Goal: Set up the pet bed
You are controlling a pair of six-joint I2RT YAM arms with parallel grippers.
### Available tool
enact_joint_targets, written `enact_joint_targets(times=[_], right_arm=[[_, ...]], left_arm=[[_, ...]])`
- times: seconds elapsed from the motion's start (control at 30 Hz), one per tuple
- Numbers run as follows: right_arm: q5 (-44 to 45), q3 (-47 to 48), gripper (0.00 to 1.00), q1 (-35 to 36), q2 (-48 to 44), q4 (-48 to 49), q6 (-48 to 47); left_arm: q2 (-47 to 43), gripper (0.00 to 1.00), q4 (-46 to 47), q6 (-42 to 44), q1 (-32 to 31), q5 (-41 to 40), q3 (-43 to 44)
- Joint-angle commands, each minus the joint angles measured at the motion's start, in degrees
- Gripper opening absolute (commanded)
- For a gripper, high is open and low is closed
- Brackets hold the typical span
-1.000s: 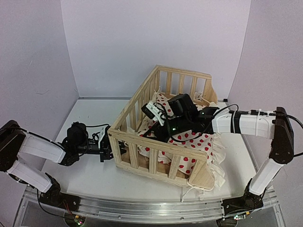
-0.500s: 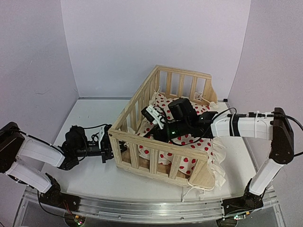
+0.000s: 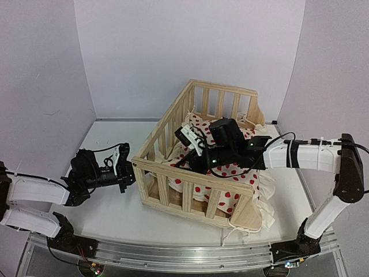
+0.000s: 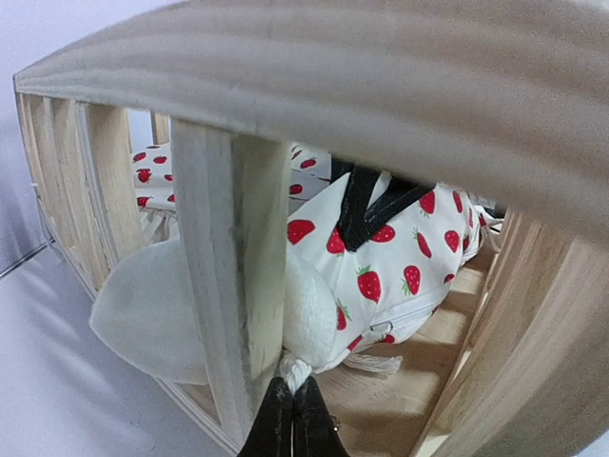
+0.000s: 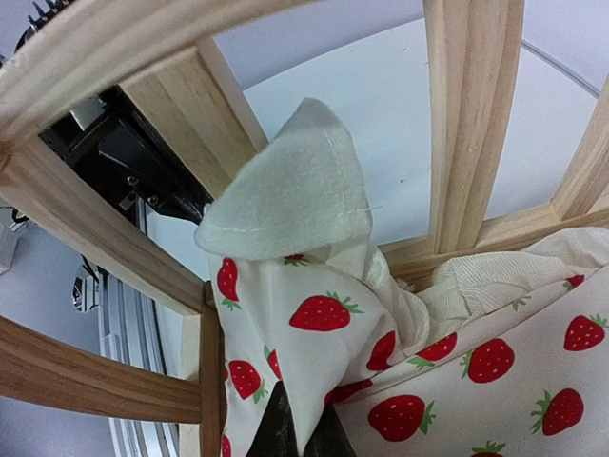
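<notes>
So, your right gripper (image 5: pixel 303 433) pinches the red-dotted ruffled cushion (image 5: pixel 314 314) in the slatted pine frame (image 3: pixel 190 178), left gripper (image 4: pixel 293 424) its cord (image 4: pixel 290 369); tying remains.

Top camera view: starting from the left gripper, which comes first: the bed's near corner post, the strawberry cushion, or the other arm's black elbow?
From the left gripper:
1. Corner post, right beside it.
2. Cushion, toward the middle.
3. Black elbow, far right.
</notes>
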Motion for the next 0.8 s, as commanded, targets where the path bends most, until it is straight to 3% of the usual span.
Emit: enact_joint_targets(times=[0.0, 0.23, 0.37, 0.57, 0.67, 0.77], right_arm=[[-1.55, 0.98, 0.00, 1.06, -4.55, -2.01, -2.91], [-2.57, 0.65, 0.00, 0.99, -5.48, -3.31, -4.40], [-2.12, 0.40, 0.00, 0.99, -6.04, -3.31, -4.57], [-0.90, 0.42, 0.00, 1.04, -6.95, -3.31, -4.27], [0.14, 0.00, 0.00, 1.02, -7.42, -3.21, -3.62], [0.81, -0.37, 0.00, 0.99, -7.49, -2.64, -2.44]], left_arm=[[-7.98, 0.00, -17.70, 2.10, 0.44, 1.29, 7.31], [-12.42, 0.00, -36.05, -0.41, 0.44, 12.99, 15.05], [-13.90, 0.00, -43.92, 0.20, 0.46, 13.45, 19.01], [-18.94, 0.00, -46.38, -1.54, 0.40, 4.67, 19.18], [-20.96, 0.00, -46.39, -8.14, 0.53, -11.51, 16.90], [-21.17, 0.14, -47.41, -13.50, 0.53, -21.24, 14.16]])
